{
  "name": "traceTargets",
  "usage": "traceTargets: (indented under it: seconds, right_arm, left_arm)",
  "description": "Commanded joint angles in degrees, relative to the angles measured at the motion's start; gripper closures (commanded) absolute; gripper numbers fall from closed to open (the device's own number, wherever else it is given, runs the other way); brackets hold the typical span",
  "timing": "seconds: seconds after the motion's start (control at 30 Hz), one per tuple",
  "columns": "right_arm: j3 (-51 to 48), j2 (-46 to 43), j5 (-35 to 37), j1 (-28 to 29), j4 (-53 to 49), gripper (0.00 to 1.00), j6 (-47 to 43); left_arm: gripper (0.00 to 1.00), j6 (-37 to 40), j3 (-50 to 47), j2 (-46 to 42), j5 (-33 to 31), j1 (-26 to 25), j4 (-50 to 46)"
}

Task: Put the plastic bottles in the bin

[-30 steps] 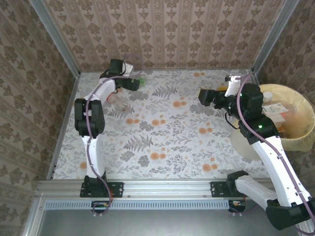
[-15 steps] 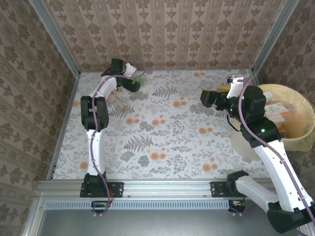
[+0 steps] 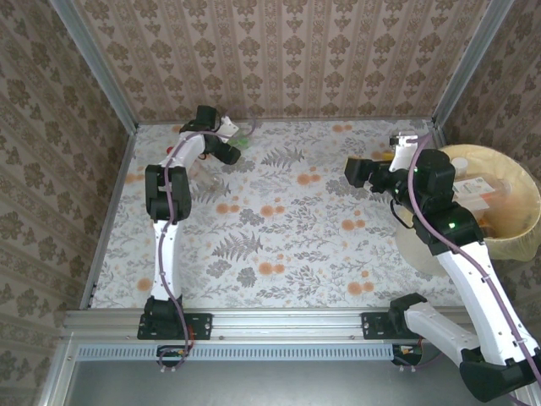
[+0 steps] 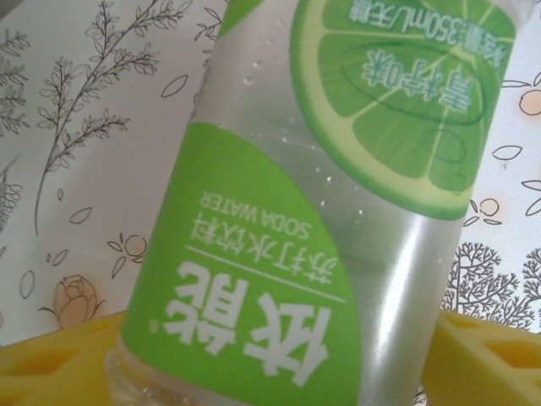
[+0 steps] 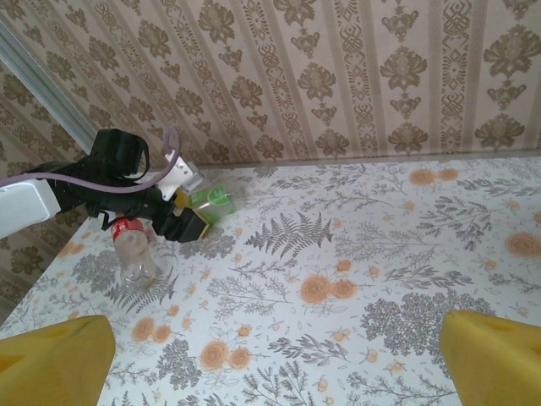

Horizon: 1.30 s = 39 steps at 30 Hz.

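Note:
My left gripper [image 3: 230, 142] is at the back left of the table, closing on a clear plastic bottle with a lime-green label [image 4: 338, 194]. Its yellow pads [image 4: 59, 359] are on both sides of the bottle. From the right wrist view the same bottle [image 5: 211, 201] lies at the left gripper's tip [image 5: 188, 218]. A second clear bottle with a red cap [image 5: 131, 249] lies beside the left arm [image 3: 203, 173]. The bin [image 3: 517, 244], lined with a pale yellow bag, stands at the right edge with bottles inside [image 3: 480, 190]. My right gripper [image 3: 355, 169] hangs open, left of the bin [image 5: 270, 372].
Patterned walls close in the table at the back and on both sides, with metal posts in the back corners [image 3: 118, 93]. The floral tabletop [image 3: 287, 220] stretches between the two arms. The rail [image 3: 270, 323] with both arm bases runs along the near edge.
The left gripper has slid a little to the right onto the green-labelled bottle and its jaws are closing in on it. The right arm has barely moved.

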Motion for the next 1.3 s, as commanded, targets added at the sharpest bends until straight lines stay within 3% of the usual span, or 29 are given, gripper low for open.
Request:
traceTargets:
  seconds: [0.0, 0.33, 0.5, 0.73, 0.97, 1.07, 1.27]
  right_arm:
    - [1.04, -1.79, 1.39, 0.46, -1.40, 0.00, -0.27]
    - [-3.28, -4.77, -2.43, 0.83, 3.24, 0.00, 0.12]
    - [-9.49, -6.33, -6.20, 2.01, 16.84, 0.00, 4.13]
    - [-8.00, -0.33, -7.56, 3.51, 20.85, 0.00, 8.99]
    - [-5.51, 6.97, -8.10, 5.83, 24.59, 0.00, 11.79]
    - [-4.15, 10.12, -12.13, 6.60, 26.35, 0.00, 12.44]
    - [-2.77, 14.61, -18.18, 6.90, 31.63, 0.00, 13.70]
  left_arm:
    - [0.32, 0.25, 2.43, 0.23, 1.31, -0.23, -2.16]
    - [0.59, -5.87, -1.39, -6.69, 0.73, -1.55, -1.72]
    - [0.66, -10.94, -14.31, -18.12, -1.67, -4.53, 6.46]
    - [0.67, -22.71, -35.18, -38.94, 2.03, -9.11, 21.08]
    - [0.67, -32.24, -48.89, -55.34, 10.14, -15.11, 29.84]
    - [0.67, -34.99, -53.96, -60.33, 15.34, -18.63, 34.58]
    - [0.68, -44.00, -58.59, -64.23, 35.35, -19.03, 42.29]
